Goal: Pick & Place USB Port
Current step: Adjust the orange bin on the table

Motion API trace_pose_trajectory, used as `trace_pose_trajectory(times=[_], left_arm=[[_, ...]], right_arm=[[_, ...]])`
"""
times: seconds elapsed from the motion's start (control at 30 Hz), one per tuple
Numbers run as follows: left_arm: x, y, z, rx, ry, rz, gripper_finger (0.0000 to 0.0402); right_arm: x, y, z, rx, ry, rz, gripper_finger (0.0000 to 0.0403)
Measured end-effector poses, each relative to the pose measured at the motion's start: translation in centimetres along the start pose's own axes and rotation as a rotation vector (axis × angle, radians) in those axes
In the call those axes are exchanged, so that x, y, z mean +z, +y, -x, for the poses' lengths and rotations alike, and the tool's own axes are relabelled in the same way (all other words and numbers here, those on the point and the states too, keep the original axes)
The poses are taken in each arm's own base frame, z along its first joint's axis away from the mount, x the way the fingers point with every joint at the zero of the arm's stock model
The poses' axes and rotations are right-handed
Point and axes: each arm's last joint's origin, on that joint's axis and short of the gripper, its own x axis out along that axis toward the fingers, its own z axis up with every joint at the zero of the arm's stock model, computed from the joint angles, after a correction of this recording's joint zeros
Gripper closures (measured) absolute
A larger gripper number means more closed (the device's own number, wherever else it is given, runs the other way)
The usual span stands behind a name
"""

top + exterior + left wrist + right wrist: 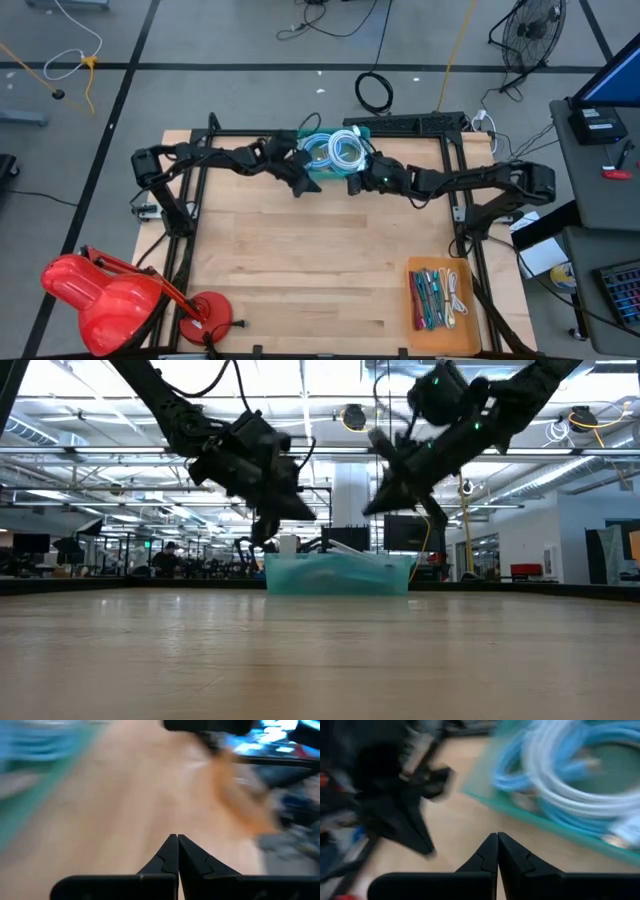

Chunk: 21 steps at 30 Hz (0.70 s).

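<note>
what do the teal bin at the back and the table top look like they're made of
Translucent teal bin: likely plastic, since the coiled white and blue cables inside show faintly through its wall in the low view. Pale wooden table top: looks like butcher-block wood, with plank seams and grain visible and a smooth, lightly sheened finish.

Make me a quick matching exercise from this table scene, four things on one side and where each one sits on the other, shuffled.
1. green bin
2. orange tray
3. left pincer
4. red lamp

A. near right corner of the table
B. on the table's near left corner
C. far middle of the table, holding coiled cables
D. shut, just beside the bin

Pairs: 1-C, 2-A, 3-D, 4-B
</note>
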Motion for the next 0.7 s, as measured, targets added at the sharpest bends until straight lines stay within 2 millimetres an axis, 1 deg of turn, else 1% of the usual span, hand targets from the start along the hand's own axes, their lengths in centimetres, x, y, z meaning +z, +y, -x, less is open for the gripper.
trace_pose_trajectory(times=[0.07,0.13,0.2,0.27,0.4,0.5,0.6,0.7], left_arm=[[0.1,-0.9,-0.4,-0.100,0.008,-0.015,0.0401],[0.0,-1.6,-0.7,-0.150,0.022,-0.016,0.0401],[-0.3,-2.1,-1.1,-0.164,0.038,-0.023,0.0401],[-0.5,-2.6,-1.4,-0.174,0.050,-0.033,0.0401],[-1.0,-3.2,-1.9,-0.188,0.070,-0.056,0.0401],[-1.0,-3.4,-2.0,-0.190,0.073,-0.063,0.0401],[-1.0,-3.4,-2.0,-0.174,0.066,-0.063,0.0401],[-1.0,-3.3,-2.0,-0.149,0.056,-0.057,0.0401]], right_arm=[[-0.1,1.1,0.6,0.077,0.005,-0.006,0.0403],[-0.8,2.0,1.5,0.151,0.082,0.019,0.0403],[-1.9,3.1,2.5,0.232,0.180,0.024,0.0403],[-3.7,3.9,3.8,0.253,0.313,0.031,0.0403],[-8.2,4.9,6.5,0.172,0.513,0.051,0.0403],[-11.1,5.3,8.4,0.101,0.598,0.064,0.0403],[-13.5,5.2,9.8,0.029,0.672,0.065,0.0403],[-15.3,5.4,11.4,0.013,0.731,0.055,0.0403]])
